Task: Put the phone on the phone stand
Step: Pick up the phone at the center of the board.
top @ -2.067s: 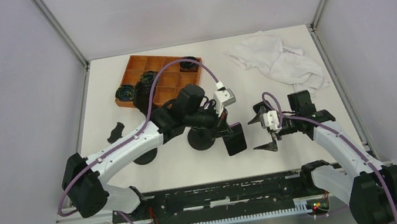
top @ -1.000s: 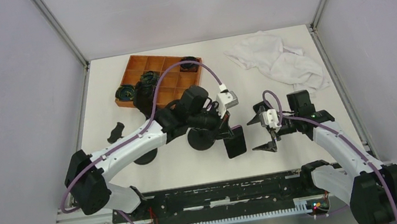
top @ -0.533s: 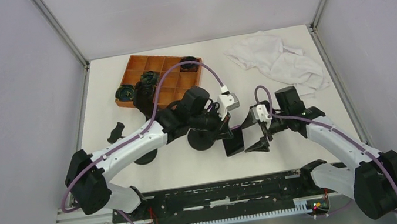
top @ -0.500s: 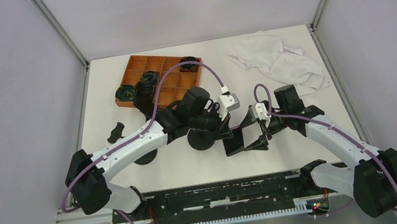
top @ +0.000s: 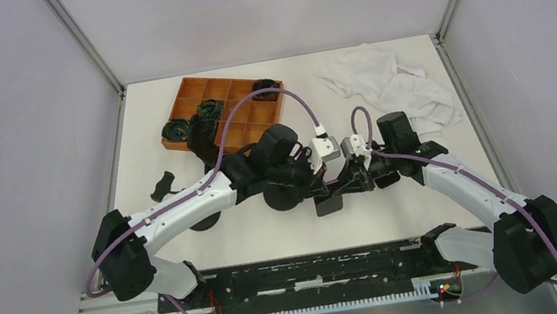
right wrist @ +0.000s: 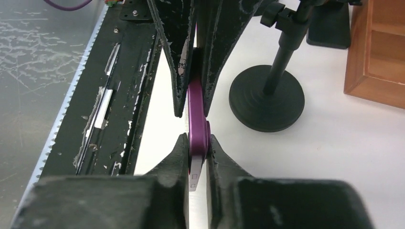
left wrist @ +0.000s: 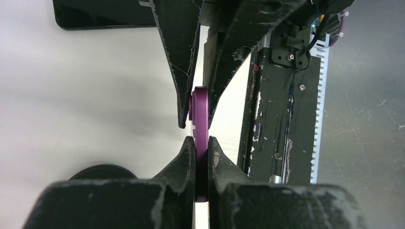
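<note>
The phone (top: 329,202), a dark slab with a purple edge, hangs just above the table near the front, between both arms. My left gripper (top: 319,189) is shut on its left end, and my right gripper (top: 348,183) is shut on its right end. In the left wrist view the purple phone edge (left wrist: 199,114) runs between my left gripper (left wrist: 200,148) below and the other arm's fingers above. In the right wrist view my right gripper (right wrist: 197,145) pinches the phone (right wrist: 196,121). The phone stand (top: 283,196), a black round base with a pole (right wrist: 267,98), stands just left of the phone.
An orange tray (top: 235,88) with black parts sits at the back left. A white cloth (top: 390,86) lies at the back right. A second round black base (top: 203,218) lies under the left arm, with a small black piece (top: 163,184) beside it. A black rail (top: 317,272) lines the front edge.
My right arm has swung left to the phone and its jaws have shut on the phone's free end. The left gripper has kept hold of the phone, turning slightly.
</note>
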Robot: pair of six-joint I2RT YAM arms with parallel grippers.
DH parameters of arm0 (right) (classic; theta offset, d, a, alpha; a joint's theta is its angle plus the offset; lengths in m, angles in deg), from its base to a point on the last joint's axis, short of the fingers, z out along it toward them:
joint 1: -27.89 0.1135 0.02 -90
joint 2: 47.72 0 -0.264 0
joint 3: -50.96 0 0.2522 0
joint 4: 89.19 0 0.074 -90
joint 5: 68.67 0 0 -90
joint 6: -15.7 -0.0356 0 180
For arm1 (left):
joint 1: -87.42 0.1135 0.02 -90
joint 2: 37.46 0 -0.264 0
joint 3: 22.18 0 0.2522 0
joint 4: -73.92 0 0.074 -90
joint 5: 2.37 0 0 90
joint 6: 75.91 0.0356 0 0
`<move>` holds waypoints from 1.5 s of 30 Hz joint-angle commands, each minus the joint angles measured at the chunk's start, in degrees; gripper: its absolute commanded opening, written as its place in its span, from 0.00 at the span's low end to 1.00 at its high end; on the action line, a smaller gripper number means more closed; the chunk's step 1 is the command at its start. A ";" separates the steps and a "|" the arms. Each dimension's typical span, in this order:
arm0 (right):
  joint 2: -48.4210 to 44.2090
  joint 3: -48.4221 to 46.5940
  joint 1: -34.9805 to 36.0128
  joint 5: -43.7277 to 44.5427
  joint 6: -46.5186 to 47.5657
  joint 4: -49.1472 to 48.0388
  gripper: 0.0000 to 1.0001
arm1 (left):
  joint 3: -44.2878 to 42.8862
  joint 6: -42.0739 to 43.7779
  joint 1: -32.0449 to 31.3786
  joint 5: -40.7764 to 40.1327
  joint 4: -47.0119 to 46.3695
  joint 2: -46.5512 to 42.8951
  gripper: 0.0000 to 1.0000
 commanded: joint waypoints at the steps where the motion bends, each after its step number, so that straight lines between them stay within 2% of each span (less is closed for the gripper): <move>1: -0.69 0.29 0.32 -2.57 -0.72 -2.58 0.05 | 0.12 1.55 -0.30 0.21 -4.15 -2.19 0.02; 3: -0.97 0.47 0.31 -3.50 -0.69 -2.60 0.00 | 0.62 0.90 -0.29 -0.14 -5.13 -2.72 0.07; 8: -2.16 1.17 -0.18 -4.13 -0.37 -2.59 0.00 | 2.86 -2.32 -0.25 -3.36 -8.68 -5.31 0.41; 11: -2.54 1.43 -1.20 -5.16 -0.37 -2.65 0.00 | 3.88 -3.48 -0.22 -5.52 -10.48 -7.44 0.57; 19: -4.97 2.98 -4.74 -8.01 -2.49 -5.20 0.00 | 6.20 -6.71 -0.17 -12.20 -15.00 -15.08 0.74; 21: -5.86 3.51 -5.54 -8.93 -3.78 -6.59 0.00 | 8.77 -9.13 -0.17 -14.22 -18.35 -18.16 0.77; 25: -7.38 4.90 -7.04 -10.80 -6.18 -9.37 0.00 | 16.38 -14.28 -0.19 -17.96 -26.91 -26.04 0.92; 32: -8.31 5.76 -7.80 -12.74 -8.94 -12.18 0.00 | 22.64 -22.77 -0.21 -17.93 -28.85 -35.30 1.00; 40: -8.47 6.34 -8.07 -13.05 -12.03 -14.78 0.00 | 31.19 -28.82 -0.20 -13.17 -33.15 -38.94 1.00; 45: -7.78 6.38 -8.11 -13.93 -12.83 -15.30 0.00 | 35.95 -28.54 -0.30 -11.06 -39.50 -36.46 0.91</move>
